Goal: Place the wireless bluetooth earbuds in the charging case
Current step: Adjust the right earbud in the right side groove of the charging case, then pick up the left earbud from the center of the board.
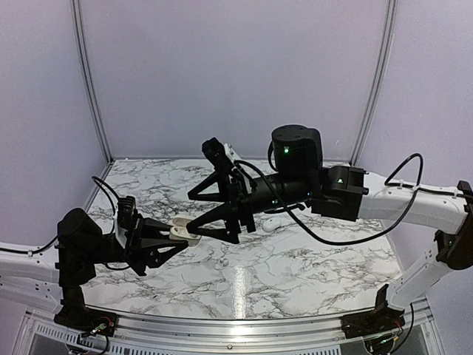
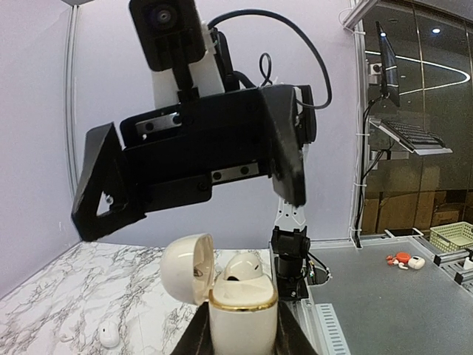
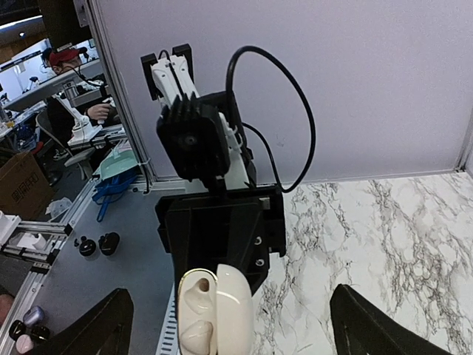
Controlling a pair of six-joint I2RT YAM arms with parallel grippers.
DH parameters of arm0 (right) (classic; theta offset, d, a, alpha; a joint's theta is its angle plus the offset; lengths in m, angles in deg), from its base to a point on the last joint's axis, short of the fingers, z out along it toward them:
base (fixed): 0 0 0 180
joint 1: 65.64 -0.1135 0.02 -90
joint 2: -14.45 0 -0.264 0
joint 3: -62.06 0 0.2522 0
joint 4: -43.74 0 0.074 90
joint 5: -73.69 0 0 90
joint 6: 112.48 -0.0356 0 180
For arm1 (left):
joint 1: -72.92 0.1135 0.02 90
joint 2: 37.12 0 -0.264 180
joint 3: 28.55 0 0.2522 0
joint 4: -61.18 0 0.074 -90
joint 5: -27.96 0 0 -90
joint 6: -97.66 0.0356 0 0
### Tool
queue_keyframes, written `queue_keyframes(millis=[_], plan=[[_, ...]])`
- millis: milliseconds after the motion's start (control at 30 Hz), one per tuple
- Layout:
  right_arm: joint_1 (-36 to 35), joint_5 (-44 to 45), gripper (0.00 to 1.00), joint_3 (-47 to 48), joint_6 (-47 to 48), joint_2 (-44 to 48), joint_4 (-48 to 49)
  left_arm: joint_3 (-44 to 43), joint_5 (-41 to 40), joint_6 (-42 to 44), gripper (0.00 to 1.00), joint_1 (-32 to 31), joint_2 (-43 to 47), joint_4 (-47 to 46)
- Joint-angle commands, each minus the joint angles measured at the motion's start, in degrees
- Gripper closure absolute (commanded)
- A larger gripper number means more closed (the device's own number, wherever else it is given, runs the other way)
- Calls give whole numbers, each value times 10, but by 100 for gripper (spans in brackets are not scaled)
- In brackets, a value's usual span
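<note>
No text, label, brand or number can be read in any view. The charging case (image 2: pixel 242 318) is plain glossy white with no marking (only a gold rim). The cardboard box (image 3: pixel 16 185) and the monitor (image 2: pixel 387 63) beyond the table are too small and blurred for any writing to be made out.

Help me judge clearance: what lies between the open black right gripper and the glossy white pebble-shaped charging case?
Nothing: in the left wrist view the gap between right gripper and charging case is bare.
</note>
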Motion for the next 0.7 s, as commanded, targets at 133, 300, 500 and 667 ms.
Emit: queue_keyframes(millis=[133, 300, 500, 667], plan=[[139, -51, 12, -61, -69, 81, 97, 0, -12, -25, 100, 36, 6, -24], [266, 14, 18, -70, -65, 57, 6, 7, -9, -37, 100, 58, 9, -26], [319, 169, 23, 33, 31, -95, -170, 13, -7, -43, 100, 76, 12, -26], [323, 236, 26, 129, 76, -237, -257, 21, -6, -39, 100, 80, 9, -27]])
